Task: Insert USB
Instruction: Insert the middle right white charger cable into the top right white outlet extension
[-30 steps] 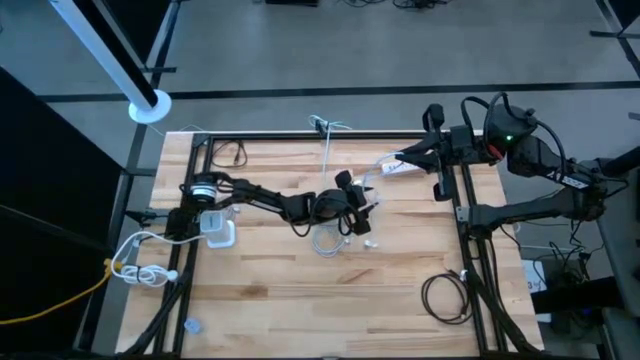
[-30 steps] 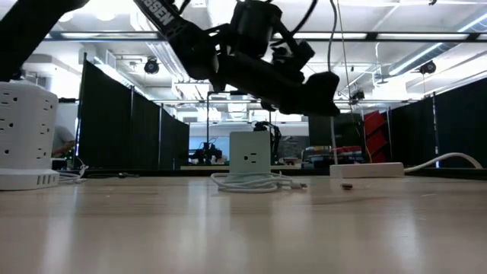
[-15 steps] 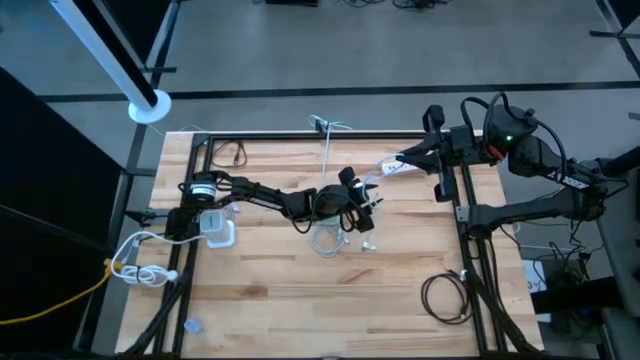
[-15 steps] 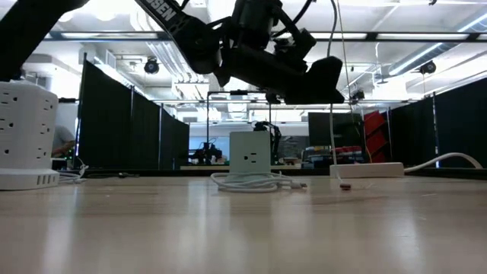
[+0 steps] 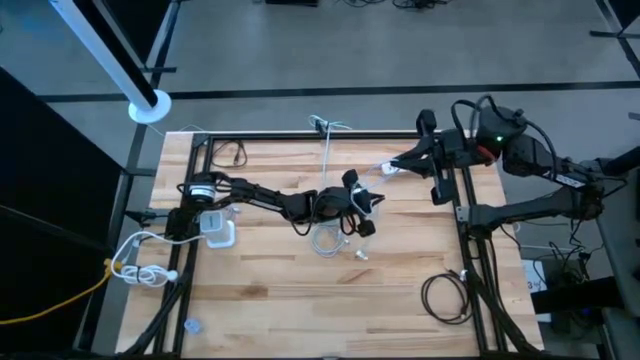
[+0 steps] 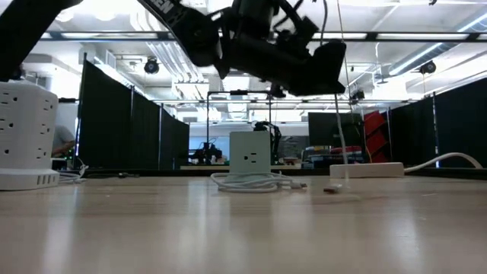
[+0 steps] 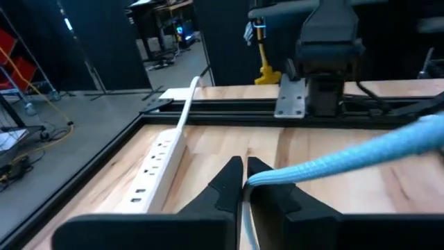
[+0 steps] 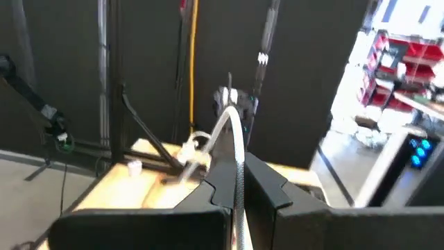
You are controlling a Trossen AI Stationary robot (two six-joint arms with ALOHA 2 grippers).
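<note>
Wooden table [image 5: 270, 290]: left pincer [image 7: 243, 182] clenched on white cable [image 7: 361, 151]; right pincer [image 8: 238, 182] clenched on same cable, well apart.

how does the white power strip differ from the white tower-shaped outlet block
The long, flat white power strip lies low on the wooden table, near its far edge, while the white tower-shaped outlet block stands upright at the table's left side. The strip's sockets sit in one row along its top face; the tower's sockets are spread around its rounded wall. Both are white, and both rest on the table.
</note>
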